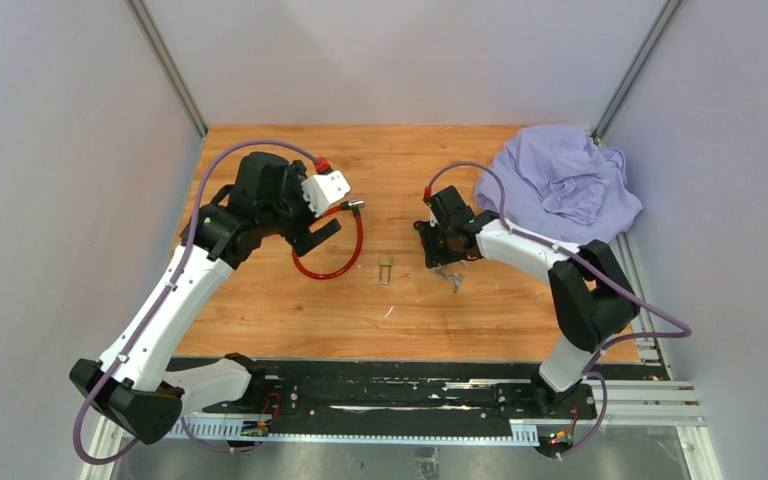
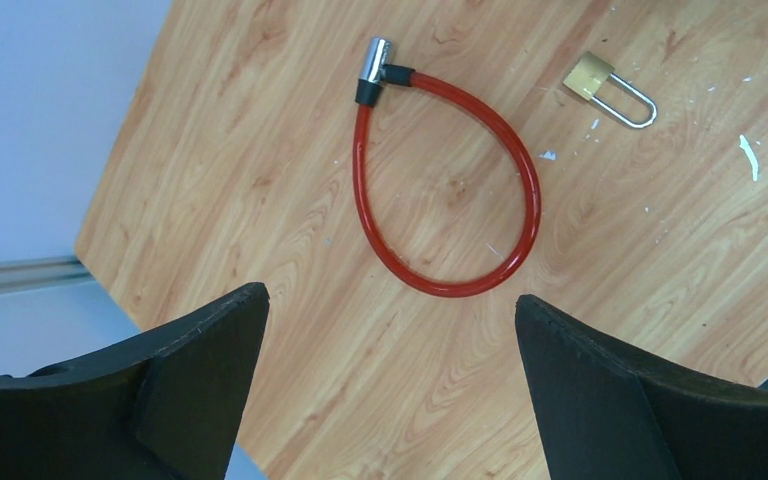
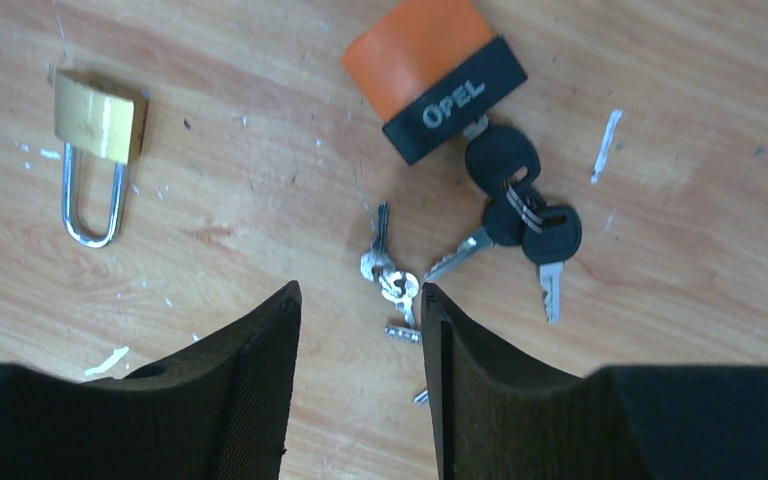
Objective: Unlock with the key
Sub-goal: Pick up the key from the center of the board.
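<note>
Right wrist view: right gripper [image 3: 360, 295] fills the lower frame, pointing down at the table [image 1: 290, 310]. Its two dark fingers [image 3: 250, 380] stand a narrow gap apart. Small silver keys [image 3: 388, 275] on a ring lie on the wood in the mouth of that gap; one finger edge is at the ring, and I cannot tell if it touches. Nothing is lifted or pinched.

The small keys lie just right of the brass padlock [image 3: 95, 140]. The padlock lies flat with its shackle seated.

Further right of the padlock, next to the small keys: black-headed keys [image 3: 520, 215] and an orange-and-black "OPEL" tag [image 3: 430, 70].

Right arm: elbow held high, far right of the padlock; forearm reaches in, wrist bent down.

Left gripper [image 2: 390, 300]: spread wide, empty, held above a red cable lock [image 2: 450, 190] looped left of the padlock. Left arm stretched forward, wrist raised.

Lilac cloth [image 1: 565, 185] heaped at the far corner, well right of the padlock.
</note>
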`<state>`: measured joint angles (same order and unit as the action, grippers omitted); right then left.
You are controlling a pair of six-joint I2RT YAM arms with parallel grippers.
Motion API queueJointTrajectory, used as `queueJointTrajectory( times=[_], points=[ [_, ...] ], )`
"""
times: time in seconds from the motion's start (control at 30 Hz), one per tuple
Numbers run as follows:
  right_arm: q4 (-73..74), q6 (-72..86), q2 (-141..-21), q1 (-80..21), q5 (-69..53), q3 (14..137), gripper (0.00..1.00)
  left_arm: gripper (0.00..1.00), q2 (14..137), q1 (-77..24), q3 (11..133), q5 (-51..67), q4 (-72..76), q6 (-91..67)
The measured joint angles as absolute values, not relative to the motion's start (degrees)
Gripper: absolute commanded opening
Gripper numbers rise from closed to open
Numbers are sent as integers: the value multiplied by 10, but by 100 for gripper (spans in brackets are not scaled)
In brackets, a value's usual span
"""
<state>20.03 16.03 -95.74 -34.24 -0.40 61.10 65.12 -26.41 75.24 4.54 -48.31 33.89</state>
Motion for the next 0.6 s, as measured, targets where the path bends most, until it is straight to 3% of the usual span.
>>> queueJointTrajectory(
  times=[0.6],
  points=[
    [210,142,-1023,-342,2,642,39,98,651,-264,751,62,-494,341]
  ],
)
